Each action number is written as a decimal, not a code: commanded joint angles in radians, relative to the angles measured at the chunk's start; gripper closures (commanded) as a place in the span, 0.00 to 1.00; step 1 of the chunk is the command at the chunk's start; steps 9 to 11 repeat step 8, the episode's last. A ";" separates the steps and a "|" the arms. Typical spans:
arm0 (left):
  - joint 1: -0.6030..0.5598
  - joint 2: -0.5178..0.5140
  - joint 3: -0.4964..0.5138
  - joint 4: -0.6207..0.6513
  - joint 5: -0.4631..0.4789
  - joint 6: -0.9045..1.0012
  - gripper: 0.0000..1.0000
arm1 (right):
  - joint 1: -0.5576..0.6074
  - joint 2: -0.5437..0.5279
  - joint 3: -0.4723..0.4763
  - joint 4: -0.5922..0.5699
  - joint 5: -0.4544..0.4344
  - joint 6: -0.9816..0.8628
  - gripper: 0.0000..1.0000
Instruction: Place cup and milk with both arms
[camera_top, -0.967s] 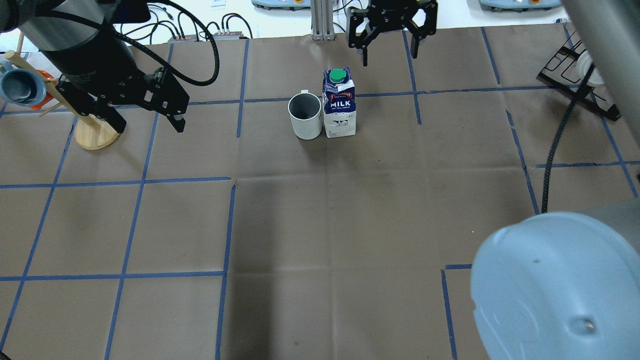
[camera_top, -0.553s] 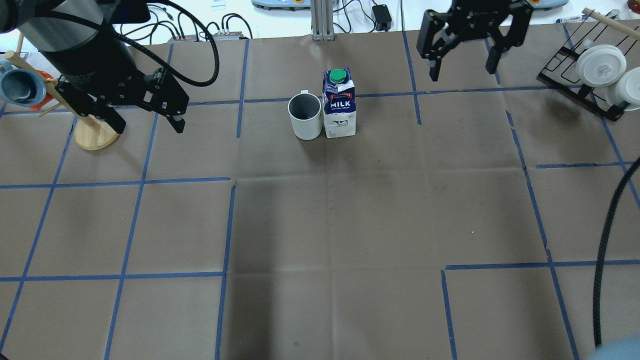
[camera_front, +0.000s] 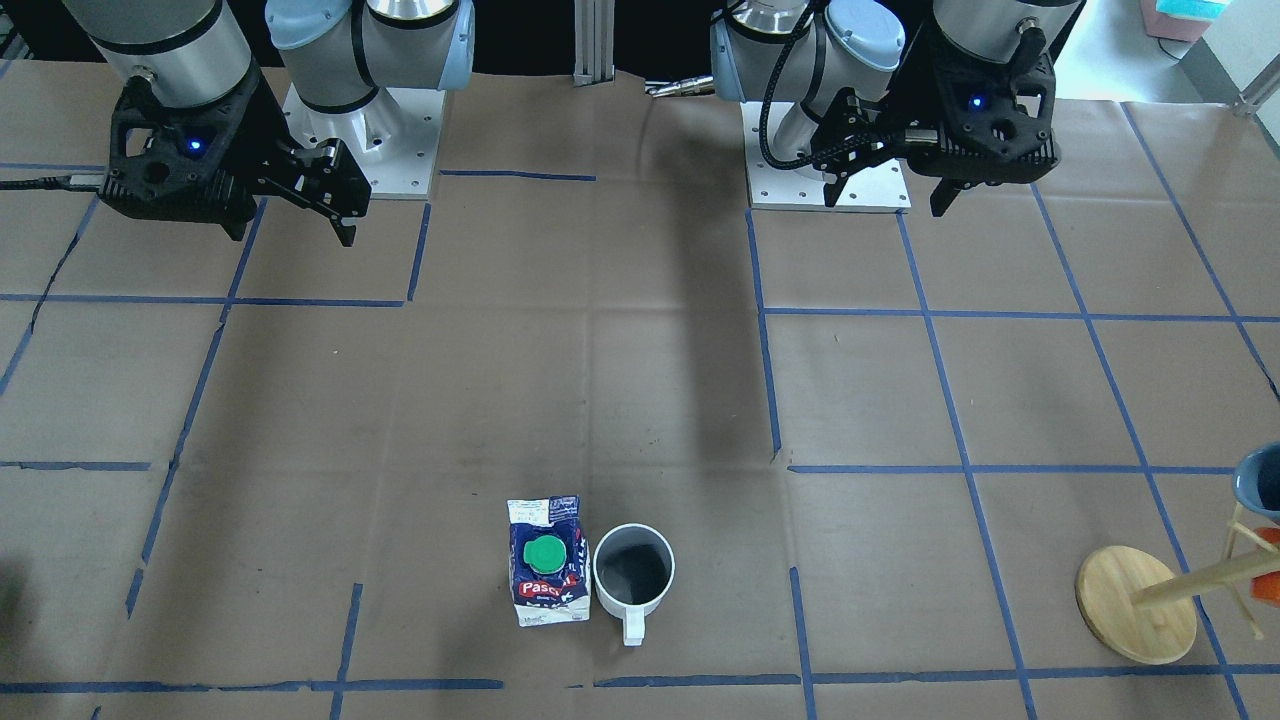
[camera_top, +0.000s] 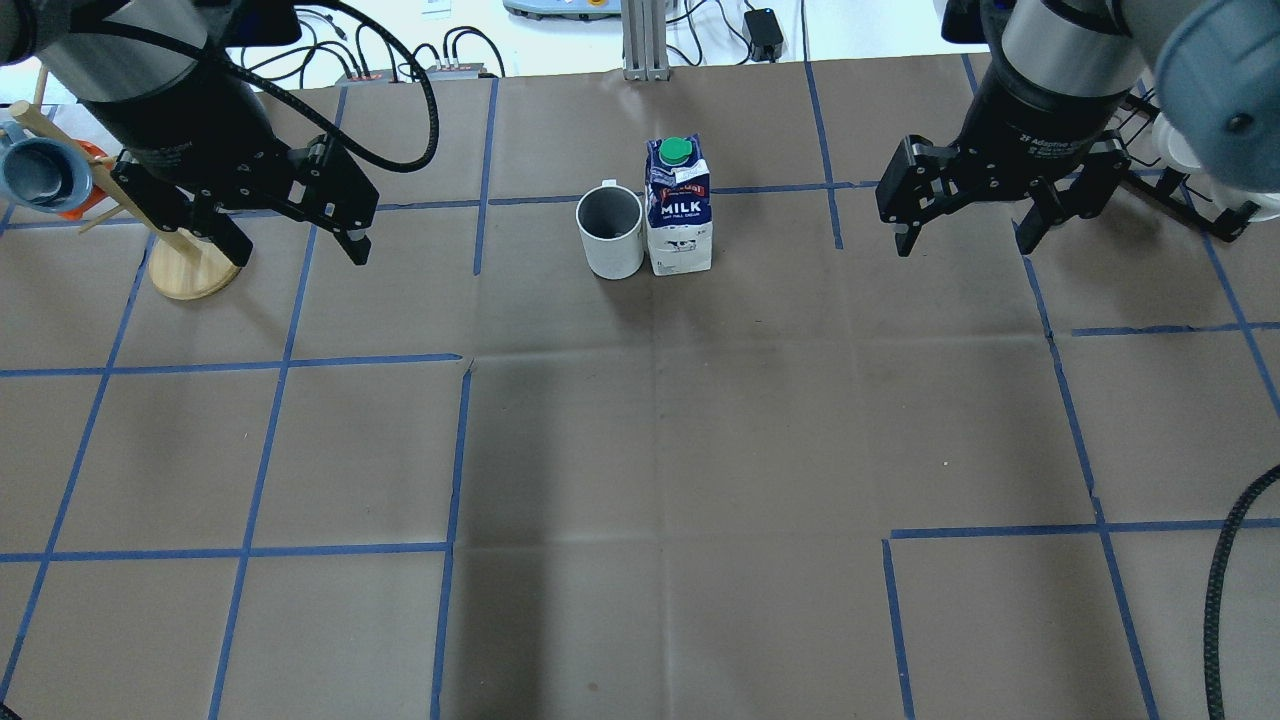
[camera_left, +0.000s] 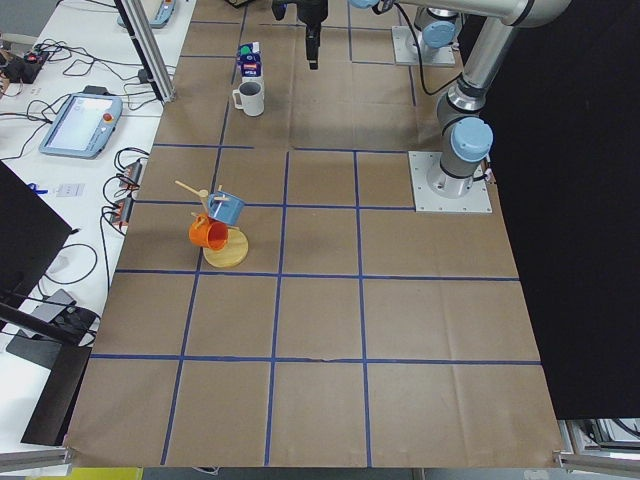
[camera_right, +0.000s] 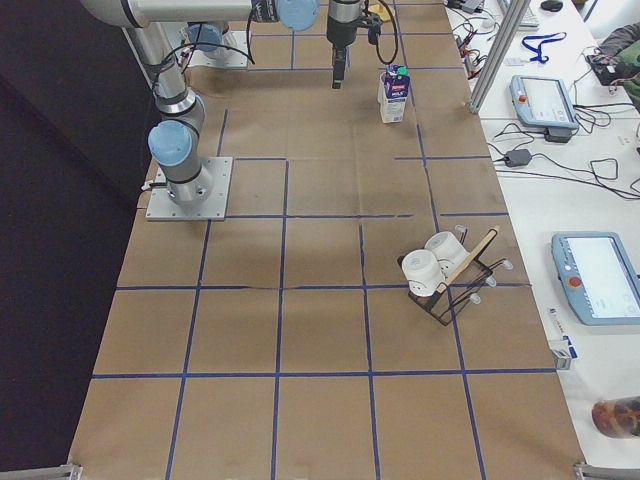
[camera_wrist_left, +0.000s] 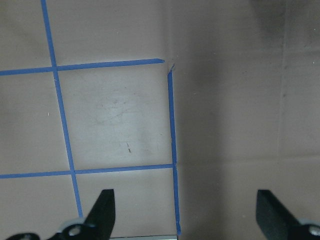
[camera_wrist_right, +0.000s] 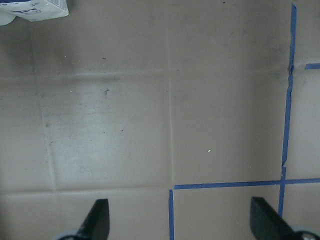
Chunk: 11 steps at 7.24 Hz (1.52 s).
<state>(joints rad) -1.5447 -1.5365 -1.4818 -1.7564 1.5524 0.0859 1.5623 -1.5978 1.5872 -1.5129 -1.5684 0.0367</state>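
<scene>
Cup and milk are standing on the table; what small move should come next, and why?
Probably just retreat to rest: the cup and milk stand upright side by side, and the left gripper and right gripper hang open, empty, well off to either side.

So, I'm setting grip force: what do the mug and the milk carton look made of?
The mug: probably glazed ceramic, judging by its smooth white thick wall. The milk carton: likely coated paperboard, printed, with a flat top and a green, plastic-looking cap.
</scene>
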 joint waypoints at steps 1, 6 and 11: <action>0.000 -0.001 0.000 0.000 0.000 0.000 0.00 | 0.004 -0.008 0.017 -0.004 0.002 -0.001 0.00; 0.000 0.001 0.000 0.000 0.000 0.000 0.00 | 0.012 -0.007 0.020 0.000 0.001 -0.014 0.00; 0.000 0.001 0.000 0.000 0.000 0.000 0.00 | 0.012 -0.005 0.022 0.000 0.001 -0.015 0.00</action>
